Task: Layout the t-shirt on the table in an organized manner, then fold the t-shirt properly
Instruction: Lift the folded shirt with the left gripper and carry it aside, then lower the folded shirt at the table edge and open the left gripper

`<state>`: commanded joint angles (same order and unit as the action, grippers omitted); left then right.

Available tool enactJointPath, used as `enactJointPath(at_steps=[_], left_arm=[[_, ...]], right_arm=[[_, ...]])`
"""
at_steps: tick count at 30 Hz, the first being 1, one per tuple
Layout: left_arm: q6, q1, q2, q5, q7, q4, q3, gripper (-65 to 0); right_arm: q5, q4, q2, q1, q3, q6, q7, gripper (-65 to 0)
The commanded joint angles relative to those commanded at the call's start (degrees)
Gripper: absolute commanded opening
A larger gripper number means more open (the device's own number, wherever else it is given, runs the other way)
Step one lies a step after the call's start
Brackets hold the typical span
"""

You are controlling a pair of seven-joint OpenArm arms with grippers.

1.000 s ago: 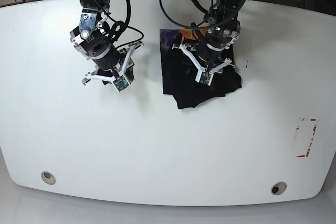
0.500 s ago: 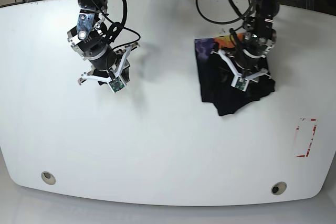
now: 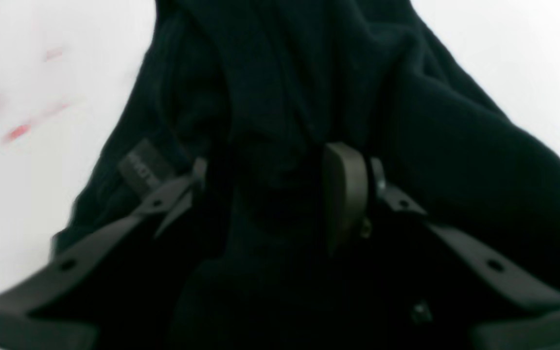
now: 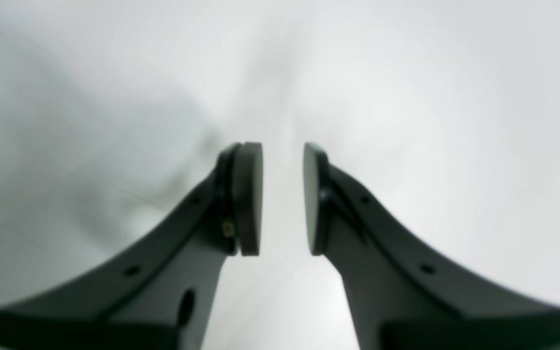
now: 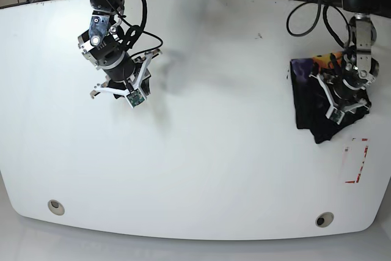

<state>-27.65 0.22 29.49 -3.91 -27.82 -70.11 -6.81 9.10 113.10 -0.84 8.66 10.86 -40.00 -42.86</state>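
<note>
The black t-shirt point(image 5: 308, 105) lies bunched in a heap near the right edge of the white table point(image 5: 214, 151), with a purple-orange patch showing at its top. My left gripper point(image 5: 343, 103) sits on the heap. In the left wrist view the left gripper point(image 3: 270, 180) is open on the t-shirt point(image 3: 445, 146), and dark cloth fills the gap between its fingers. My right gripper point(image 5: 119, 91) hovers over bare table at the far left. The right gripper point(image 4: 282, 199) stands slightly open with nothing between its pads.
Red tape marks point(image 5: 357, 160) lie just in front of the heap, also visible as blurred red tape marks point(image 3: 17, 131) in the left wrist view. Two round grommet holes point(image 5: 55, 206) point(image 5: 324, 219) sit near the front edge. Cables run behind the table's far edge.
My left gripper has dragged the bunched t-shirt from the table's middle to near its right edge. The right arm has barely moved.
</note>
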Motion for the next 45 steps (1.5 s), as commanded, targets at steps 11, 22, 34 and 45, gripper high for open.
enactJointPath(at_steps=[11, 22, 34, 45], left_arm=[[-5.7, -0.5, 5.4, 0.0, 0.0, 6.7, -2.0, -38.1], [-8.7, 5.5, 10.2, 0.0, 1.3, 6.9, -9.7, -38.1], [-12.4, 8.5, 11.0, 0.2, 8.1, 4.9, -17.5, -38.1], [-12.4, 5.6, 5.5, 0.1, 9.1, -8.3, -17.5, -38.2]], right_arm=[[0.0, 0.0, 0.0, 0.0, -0.1, 0.0, 0.0, -51.4], [0.0, 1.8, 0.1, 0.4, 0.0, 0.0, 0.0, -51.4], [0.0, 2.5, 0.1, 1.1, -0.3, 0.0, 0.0, -51.4], [0.4, 2.5, 1.0, -0.3, -0.2, 0.0, 0.3, -51.4]])
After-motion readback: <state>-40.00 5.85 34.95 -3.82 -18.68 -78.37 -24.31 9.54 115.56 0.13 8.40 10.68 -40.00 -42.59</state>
